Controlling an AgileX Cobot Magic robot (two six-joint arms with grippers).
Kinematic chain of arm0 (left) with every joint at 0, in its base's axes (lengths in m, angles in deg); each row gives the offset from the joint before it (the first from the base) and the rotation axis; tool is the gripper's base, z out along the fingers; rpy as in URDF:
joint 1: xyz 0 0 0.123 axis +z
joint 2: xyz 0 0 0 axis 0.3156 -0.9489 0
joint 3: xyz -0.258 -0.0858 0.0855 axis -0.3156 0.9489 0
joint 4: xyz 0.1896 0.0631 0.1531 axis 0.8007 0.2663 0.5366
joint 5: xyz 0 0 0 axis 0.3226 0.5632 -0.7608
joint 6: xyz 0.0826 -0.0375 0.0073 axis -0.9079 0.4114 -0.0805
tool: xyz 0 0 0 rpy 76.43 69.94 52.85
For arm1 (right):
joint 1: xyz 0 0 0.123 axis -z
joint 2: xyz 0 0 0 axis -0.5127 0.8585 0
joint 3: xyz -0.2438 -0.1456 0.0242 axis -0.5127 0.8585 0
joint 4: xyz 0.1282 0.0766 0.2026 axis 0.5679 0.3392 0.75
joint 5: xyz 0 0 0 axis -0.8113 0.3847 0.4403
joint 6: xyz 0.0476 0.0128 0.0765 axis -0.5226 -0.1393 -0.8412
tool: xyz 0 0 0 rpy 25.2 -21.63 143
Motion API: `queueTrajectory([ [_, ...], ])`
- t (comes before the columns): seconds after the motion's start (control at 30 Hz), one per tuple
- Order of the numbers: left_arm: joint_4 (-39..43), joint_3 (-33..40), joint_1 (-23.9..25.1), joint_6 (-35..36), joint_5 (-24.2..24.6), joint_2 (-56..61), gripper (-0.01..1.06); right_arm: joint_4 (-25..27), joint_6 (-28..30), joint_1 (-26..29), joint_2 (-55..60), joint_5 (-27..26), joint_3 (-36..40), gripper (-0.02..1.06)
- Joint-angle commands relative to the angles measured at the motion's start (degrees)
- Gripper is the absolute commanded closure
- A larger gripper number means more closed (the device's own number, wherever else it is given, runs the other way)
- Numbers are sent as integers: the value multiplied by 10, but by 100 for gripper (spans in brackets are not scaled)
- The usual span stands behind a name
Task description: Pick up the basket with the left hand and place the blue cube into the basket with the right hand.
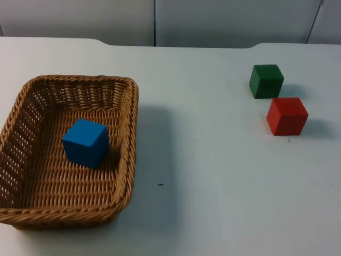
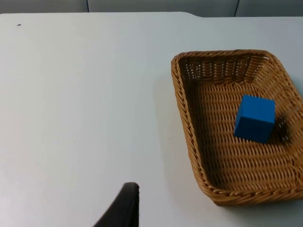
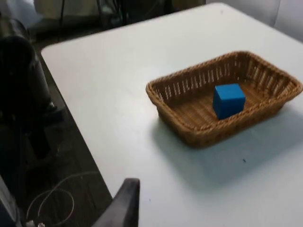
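1. One white surface (image 1: pixel 213 160) carries everything.
2. Basket (image 1: pixel 125 154) rests on the surface, well apart from the left pincer (image 2: pixel 124 208) and the right pincer (image 3: pixel 124 203); neither touches it. From each wrist view the basket lies ahead of that pincer's fingertip.
3. Blue cube (image 1: pixel 86 142) sits inside the basket, near its middle, untouched by either pincer.
4. Red cube (image 1: pixel 287 116) and green cube (image 1: pixel 266 80) stand just beside each other, well apart from the basket.
5. Whether either pincer's fingers are apart or together, I cannot tell.
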Motion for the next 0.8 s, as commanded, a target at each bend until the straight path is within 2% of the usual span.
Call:
queueTrajectory([
  [0.0, -1, 2, -1, 4, -1, 2, 0, 4, 0, -2, -45, -2, 1, 3],
  [0.07, -1, 2, -1, 4, -1, 2, 0, 2, -10, -2, -47, 9, -3, 3],
  [0.1, -1, 2, -1, 4, -1, 2, 0, -5, -14, -6, -47, 44, -15, 3],
  [0.13, -1, 2, -1, 4, -1, 2, 0, -5, -14, -6, -47, 44, -15, 3],
  [0.2, 0, 2, -1, 5, -1, 2, 0, -23, -14, -6, -47, 97, -22, 3],
  [0.23, 0, 2, -1, 5, -1, 2, 0, -28, -14, -6, -47, 106, -20, 3],
  [0.47, 0, 2, -1, 5, -1, 2, 0, -60, -14, -6, -47, 144, -19, 3],
  [0.67, 0, 2, -1, 5, -1, 2, 0, -58, -15, -6, -47, 147, -19, 3],
  [0.77, 0, 2, -1, 5, -1, 2, 0, -52, -55, -6, -47, 145, -19, 3],
])
